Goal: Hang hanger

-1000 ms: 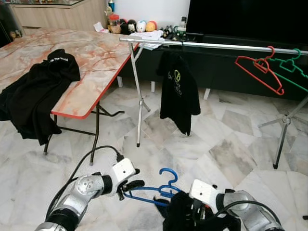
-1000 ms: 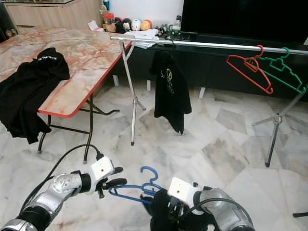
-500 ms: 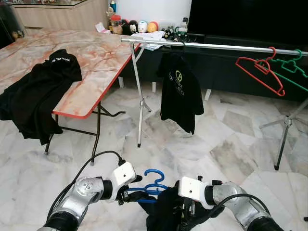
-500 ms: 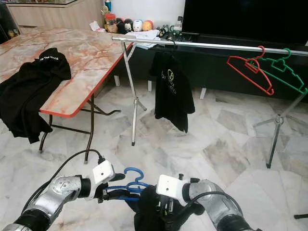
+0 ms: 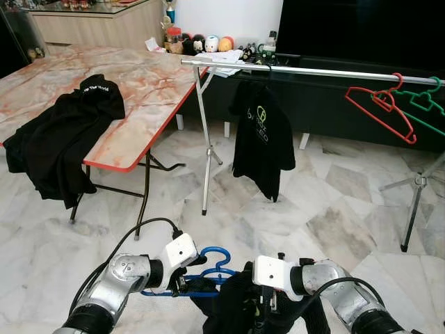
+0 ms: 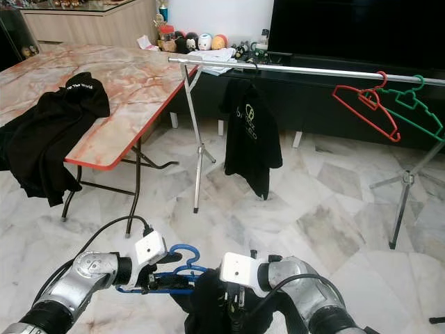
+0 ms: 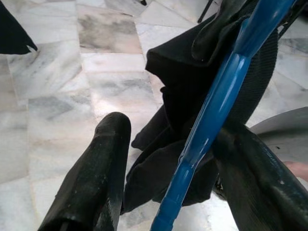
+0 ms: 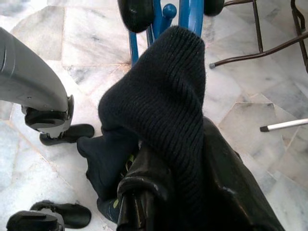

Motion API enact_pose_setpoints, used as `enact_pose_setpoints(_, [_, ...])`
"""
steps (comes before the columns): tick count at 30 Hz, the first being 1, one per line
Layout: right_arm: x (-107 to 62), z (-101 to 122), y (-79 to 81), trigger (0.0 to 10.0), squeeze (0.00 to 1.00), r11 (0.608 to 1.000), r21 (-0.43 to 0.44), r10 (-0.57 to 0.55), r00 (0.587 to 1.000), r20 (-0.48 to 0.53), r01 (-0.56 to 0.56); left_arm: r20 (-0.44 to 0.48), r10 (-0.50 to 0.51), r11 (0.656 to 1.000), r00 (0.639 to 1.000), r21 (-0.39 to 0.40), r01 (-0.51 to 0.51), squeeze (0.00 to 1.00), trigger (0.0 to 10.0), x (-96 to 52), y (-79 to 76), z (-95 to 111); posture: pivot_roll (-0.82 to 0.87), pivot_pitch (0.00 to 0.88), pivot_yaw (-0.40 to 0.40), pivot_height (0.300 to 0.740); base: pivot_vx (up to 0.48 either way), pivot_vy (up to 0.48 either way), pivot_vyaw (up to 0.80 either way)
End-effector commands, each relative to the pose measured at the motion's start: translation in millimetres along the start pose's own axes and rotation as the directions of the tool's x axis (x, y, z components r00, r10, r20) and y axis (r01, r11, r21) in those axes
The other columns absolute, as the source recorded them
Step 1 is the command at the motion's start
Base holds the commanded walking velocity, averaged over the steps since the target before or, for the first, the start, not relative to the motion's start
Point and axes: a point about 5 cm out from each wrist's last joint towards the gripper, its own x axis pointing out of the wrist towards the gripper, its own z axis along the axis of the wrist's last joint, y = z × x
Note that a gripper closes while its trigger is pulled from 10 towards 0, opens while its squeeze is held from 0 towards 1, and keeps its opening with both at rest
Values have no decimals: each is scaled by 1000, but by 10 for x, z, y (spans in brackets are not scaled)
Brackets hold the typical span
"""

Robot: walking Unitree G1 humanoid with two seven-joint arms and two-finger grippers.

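The left gripper (image 5: 182, 281) is clamping the blue hanger (image 5: 208, 266) steady while the right gripper (image 8: 159, 192), clutching the black shirt (image 8: 159, 110), is dressing it.

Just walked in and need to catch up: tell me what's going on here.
The robot stands on the marble floor facing a clothes rail. Its left gripper holds a blue hanger, and its right gripper clutches a black garment bunched against that hanger. The garment isn't on the hanger properly yet. One black shirt hangs on the rail, beside red and green hangers. Another black shirt lies on the table.
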Motion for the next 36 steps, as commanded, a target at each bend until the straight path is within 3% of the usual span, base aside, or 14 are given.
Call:
enact_pose_setpoints(1, [-3,194,-115,10000,0,999,-36,-18,996,87,21,6,-5,1000,1000,-7,5,0,10000,-11,-12,2,80,44,19,740,0,0,0])
enact_pose_setpoints(2, [-1,199,-113,10000,0,999,-37,-14,996,88,17,8,-2,1000,1000,-8,2,0,10000,-12,-8,4,80,44,19,740,0,0,0])
enact_pose_setpoints(5, [5,210,-111,10000,0,999,-38,-10,995,95,13,11,3,1000,1000,-13,-2,0,0,-15,-4,9,81,51,21,740,0,0,0])
enact_pose_setpoints(28, [-32,222,-137,10000,0,1000,-20,-1,993,116,4,26,-5,1000,1000,-29,6,0,0,-5,-11,37,78,74,16,740,0,0,0])
enact_pose_setpoints(36, [-83,250,-112,10000,0,995,-32,95,987,131,-91,77,-23,997,997,-70,28,0,0,29,-37,49,59,76,3,740,0,0,0])
